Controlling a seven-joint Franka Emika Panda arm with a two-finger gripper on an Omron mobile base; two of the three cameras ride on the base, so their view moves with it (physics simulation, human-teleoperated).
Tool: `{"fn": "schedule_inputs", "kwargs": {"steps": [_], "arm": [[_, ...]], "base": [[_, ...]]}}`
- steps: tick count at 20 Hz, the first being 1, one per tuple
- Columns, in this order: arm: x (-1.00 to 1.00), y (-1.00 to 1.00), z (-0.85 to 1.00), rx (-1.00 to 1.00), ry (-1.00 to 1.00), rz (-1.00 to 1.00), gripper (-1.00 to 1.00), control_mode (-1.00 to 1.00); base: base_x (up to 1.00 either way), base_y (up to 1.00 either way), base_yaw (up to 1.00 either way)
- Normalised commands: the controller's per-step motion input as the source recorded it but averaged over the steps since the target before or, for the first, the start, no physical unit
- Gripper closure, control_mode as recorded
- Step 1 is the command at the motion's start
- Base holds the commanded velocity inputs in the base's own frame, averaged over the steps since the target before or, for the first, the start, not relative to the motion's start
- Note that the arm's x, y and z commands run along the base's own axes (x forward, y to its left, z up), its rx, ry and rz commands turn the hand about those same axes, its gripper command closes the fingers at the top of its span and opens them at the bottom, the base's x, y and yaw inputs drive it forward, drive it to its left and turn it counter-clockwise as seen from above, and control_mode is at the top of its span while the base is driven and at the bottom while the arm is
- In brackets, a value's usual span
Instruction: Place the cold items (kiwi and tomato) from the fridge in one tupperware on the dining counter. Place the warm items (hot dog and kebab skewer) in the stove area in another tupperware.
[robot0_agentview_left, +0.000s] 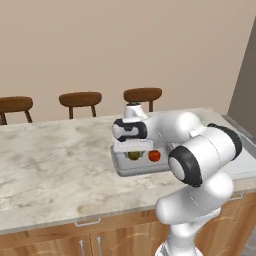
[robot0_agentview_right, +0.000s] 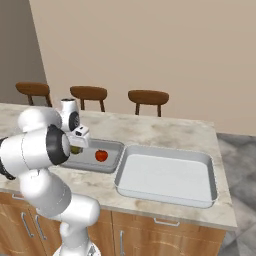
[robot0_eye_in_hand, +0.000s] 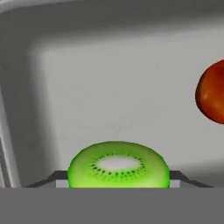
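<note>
Between the gripper's (robot0_eye_in_hand: 118, 181) two dark tips sits the kiwi (robot0_eye_in_hand: 118, 165), a cut half with a glossy green face, a pale oval core and a ring of tiny black seeds. Each tip presses a side of the fruit, so the jaws are closed on it at a middling width. Below it lies the smooth grey floor of the smaller tupperware (robot0_eye_in_hand: 109, 87), a shallow tray with rounded corners and low walls. The tomato (robot0_eye_in_hand: 212, 92), round, red and shiny, rests on that same floor, off to one side and apart from the kiwi.

Seen from the base, the white arm bends sharply at its elbow and reaches down over the tray, hand pointing into it. A larger, shallow grey tupperware (robot0_agentview_right: 212, 172) stands just beside the first on the marbled stone counter (robot0_agentview_left: 50, 170). Three round wooden stools (robot0_agentview_right: 148, 97) line its far edge.
</note>
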Motion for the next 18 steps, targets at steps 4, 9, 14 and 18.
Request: {"fn": "schedule_inputs", "kwargs": {"steps": [4,9,14,18], "arm": [[0.26,0.00,-0.42,0.00,0.00,0.00,1.00,-1.00],[0.20,0.01,-0.41,0.00,0.00,0.00,1.00,-1.00],[0.16,0.07,-0.40,0.00,0.00,0.00,1.00,-1.00],[-0.06,0.00,-0.28,0.00,0.00,0.00,-1.00,-1.00]], "base": [[0.00,0.00,0.00],[0.00,0.00,0.00],[0.00,0.00,0.00],[0.00,0.00,0.00]]}}
